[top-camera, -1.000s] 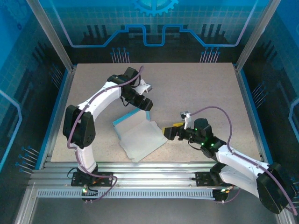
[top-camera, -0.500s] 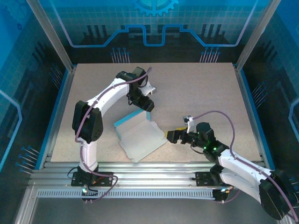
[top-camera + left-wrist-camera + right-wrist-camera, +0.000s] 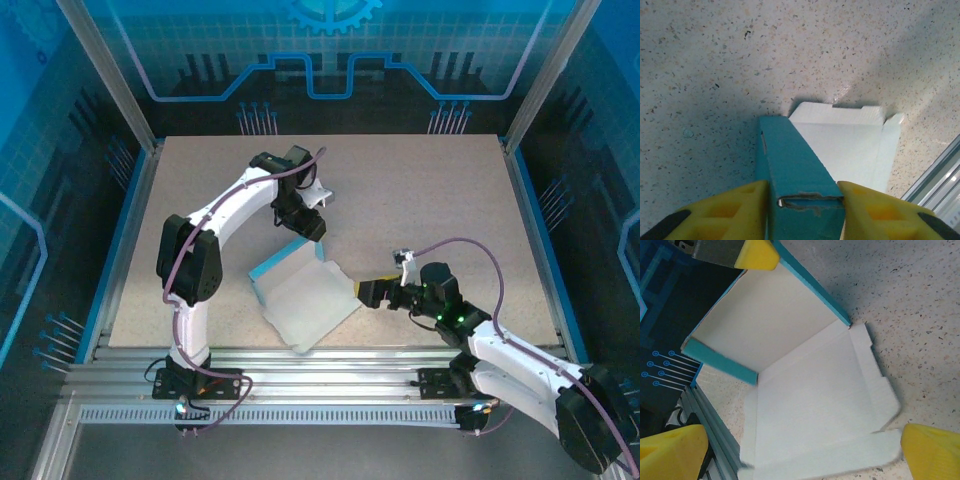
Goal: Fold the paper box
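Paper box [image 3: 305, 308]: on the desk [image 3: 440, 190], at 6 o'clock of desk centre, near the front edge. White-grey inner face is up and the base panel lies flat. A raised blue flap [image 3: 795, 160] stands up along its 12 o'clock edge.

Left gripper [image 3: 306, 226]: at 12 o'clock of the box, pointing down. Jaws clamped on the raised blue flap, with a yellow finger [image 3: 735, 207] against each side of it.

Right gripper [image 3: 364, 293]: at 3 o'clock of the box, just beside its corner, low over the desk. Jaws spread wide, holding nothing. One fingertip sits just beside the box's flap corner; cannot tell whether it touches.
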Motion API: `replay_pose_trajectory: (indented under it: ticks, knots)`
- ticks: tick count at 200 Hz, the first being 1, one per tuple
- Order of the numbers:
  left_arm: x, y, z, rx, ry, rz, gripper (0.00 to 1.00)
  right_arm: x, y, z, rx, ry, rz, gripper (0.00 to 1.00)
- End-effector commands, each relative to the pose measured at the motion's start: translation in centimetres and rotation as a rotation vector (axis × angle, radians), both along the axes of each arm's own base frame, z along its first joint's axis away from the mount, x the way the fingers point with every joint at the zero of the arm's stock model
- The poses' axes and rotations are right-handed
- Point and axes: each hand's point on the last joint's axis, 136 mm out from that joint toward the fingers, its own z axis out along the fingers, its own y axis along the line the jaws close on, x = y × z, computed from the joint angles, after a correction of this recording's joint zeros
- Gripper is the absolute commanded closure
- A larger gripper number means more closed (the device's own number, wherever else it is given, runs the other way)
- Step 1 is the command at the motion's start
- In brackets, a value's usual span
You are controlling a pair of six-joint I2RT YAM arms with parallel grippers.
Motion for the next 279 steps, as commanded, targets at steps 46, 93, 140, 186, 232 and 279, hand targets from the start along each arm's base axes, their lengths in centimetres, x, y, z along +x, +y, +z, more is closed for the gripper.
replay_pose_trajectory:
  ticks: [46, 93, 140, 186, 232, 279]
  knots:
    - [2.3, 3.0, 1.8, -0.241, 0.036, 0.309, 0.61, 0.9, -0.9, 1.7, -0.060, 0.102, -0.042, 0.07]
    - [1.6, 6.7, 0.1, -0.366, 0.076, 0.548, 0.60, 1.4, -1.7, 1.1, -0.062, 0.184, -0.030, 0.15]
    - [0.6, 8.5, -1.9, -0.381, 0.091, 0.657, 0.59, 1.3, -0.6, -0.6, -0.083, 0.273, 0.054, 0.22]
    - [0.3, 8.9, -2.2, -0.409, 0.083, 0.699, 0.59, 1.0, 0.6, -1.8, -0.108, 0.313, 0.095, 0.27]
    - [-0.1, 9.1, -2.3, -0.424, 0.083, 0.708, 0.58, 1.3, 2.4, -3.0, -0.120, 0.329, 0.133, 0.34]
    - [-0.5, 9.4, -2.9, -0.431, 0.089, 0.724, 0.59, 2.0, 4.2, -3.8, -0.124, 0.329, 0.149, 0.43]
